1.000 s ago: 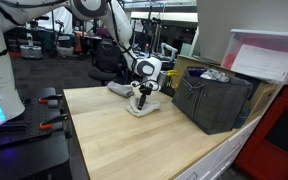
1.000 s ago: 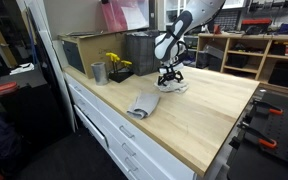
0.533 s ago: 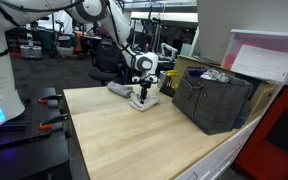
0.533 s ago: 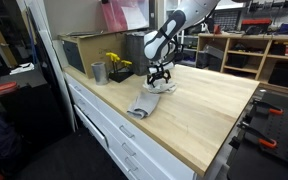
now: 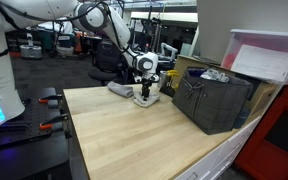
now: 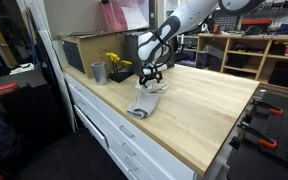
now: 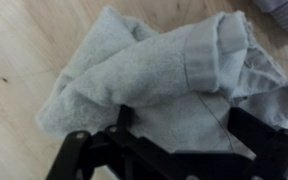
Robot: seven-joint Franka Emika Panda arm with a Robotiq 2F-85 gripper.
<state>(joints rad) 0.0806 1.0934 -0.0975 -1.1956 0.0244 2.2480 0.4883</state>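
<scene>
Sliding along the bench since a second ago, the arm has kept its gripper (image 6: 150, 75) on the rumpled cloth, and it still rests right on it.

From where I stand, the wooden workbench (image 6: 209, 110) takes up most of the room's middle, with white drawers beneath its front edge. At its back sits a dark crate (image 5: 214, 98), and in an exterior view a metal cup (image 6: 98, 72) and a small black stand of yellow-handled tools (image 6: 117, 66) stand near that crate, well apart from the arm's business.

Next down in size, the grey towel (image 6: 144, 101) lies crumpled on the bench top, near the far edge. Another grey cloth (image 5: 119, 89) lies beside the gripper on the far side of the bench.

Smallest of all, the gripper (image 5: 146, 92) stands with its jaws spread wide and nothing between them. The wrist view shows the towel (image 7: 154, 75) bunched and folded over on itself directly below, with both dark fingers (image 7: 69, 160) framing it from either side, touching it and pushing it along the bench.

My reading is that the approach is done or nearly so. Nothing has been grasped yet: closing on the fabric and lifting it both remain.
</scene>
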